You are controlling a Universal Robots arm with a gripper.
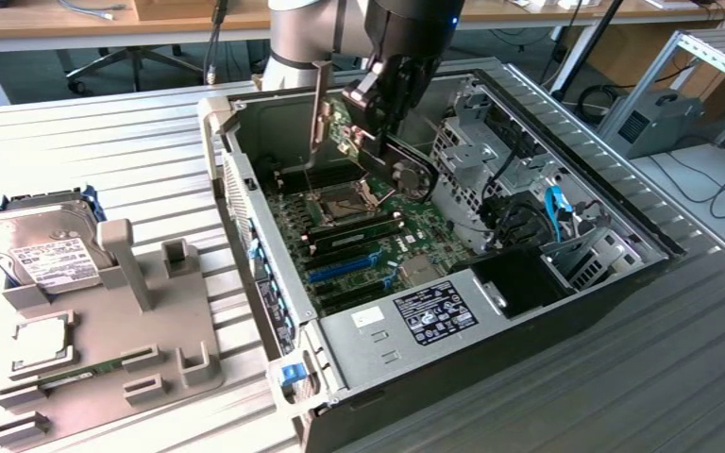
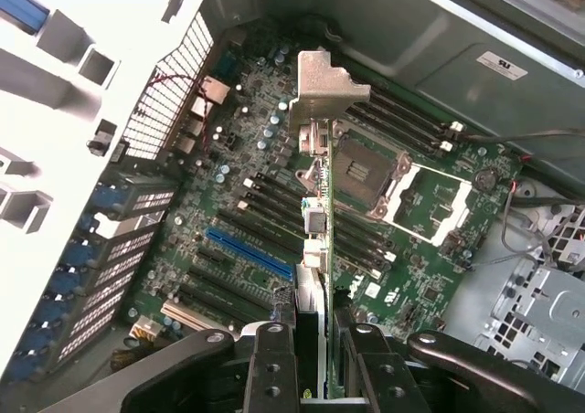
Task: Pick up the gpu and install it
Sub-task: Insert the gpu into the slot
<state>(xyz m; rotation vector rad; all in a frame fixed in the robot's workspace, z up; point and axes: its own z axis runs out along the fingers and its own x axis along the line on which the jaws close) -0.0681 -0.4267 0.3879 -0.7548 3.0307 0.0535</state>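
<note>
1. Both fingers (image 2: 273, 369) of the gripper (image 2: 318, 381) are closed on the gpu (image 2: 322, 207), 1 on each flat face, so the jaws are clamped on the card rather than standing free.
2. In the exterior view the gripper (image 1: 369, 109) hangs from the arm over the open computer case (image 1: 463, 311), with the gpu (image 1: 341, 132) held on edge inside the case opening, above the motherboard (image 1: 350, 226).
3. The card's silver bracket (image 2: 324, 84) sits at 1 end; in the exterior view that bracket (image 1: 320, 113) shows as a thin upright strip on the side nearer the case's vented wall (image 1: 239, 179).
4. From the wrist view the card is seen edge-on, its green board running across the rows of slots, with the blue slot (image 2: 247, 253) to 1 side and the open processor socket (image 2: 366, 171) to the other.
5. Whether the card's lower edge touches the board cannot be told; it is not seated in a slot.
6. The case lies on its side on a slatted metal table (image 1: 110, 151).
7. At the exterior view's left a grey holder (image 1: 148, 349) stands on the table, carrying a silver hard drive (image 1: 42, 250), a square processor chip (image 1: 42, 340) and a narrow green memory stick (image 1: 79, 371), all well apart from the gripper.
</note>
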